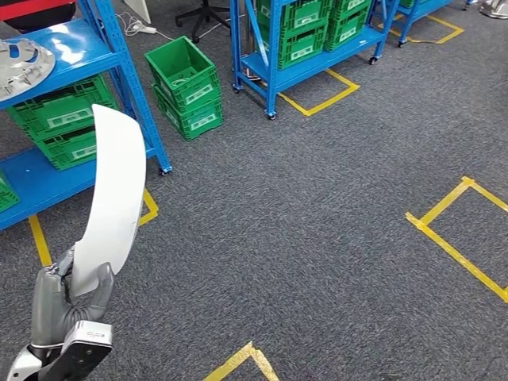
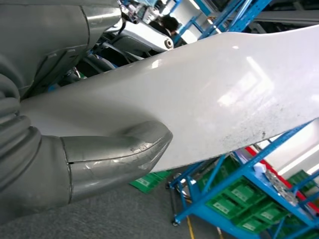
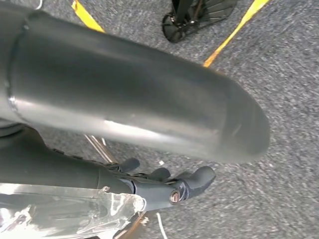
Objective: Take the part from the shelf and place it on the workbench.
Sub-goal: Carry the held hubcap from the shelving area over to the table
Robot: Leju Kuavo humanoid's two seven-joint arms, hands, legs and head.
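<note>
Head view: left hand (image 1: 66,298), low at the left, clasps the lower end of the part (image 1: 113,194), a curved white panel; its long axis rises up and away from the hand, tilting slightly to the right, with the upper end in front of the blue shelf (image 1: 128,71). The part is off the shelf and carried in the air; no workbench is in sight, so placement likely waits on walking or turning. Surface: dark grey carpet (image 1: 311,214) marked with yellow tape (image 1: 455,250). Room: green crates (image 1: 186,83) on the floor and on the shelves, and a second blue rack (image 1: 299,67) further off. Left wrist view: the thick grey thumb (image 2: 120,157) lies pressed across the glossy white face of the part (image 2: 226,99), which runs lengthwise away from the hand; blue shelving and green crates lie behind it. Right wrist view: right hand (image 3: 150,149) hangs over carpet and tape, dark fingers (image 3: 195,179) loosely extended, holding nothing. The left hand alone bears the part.
</note>
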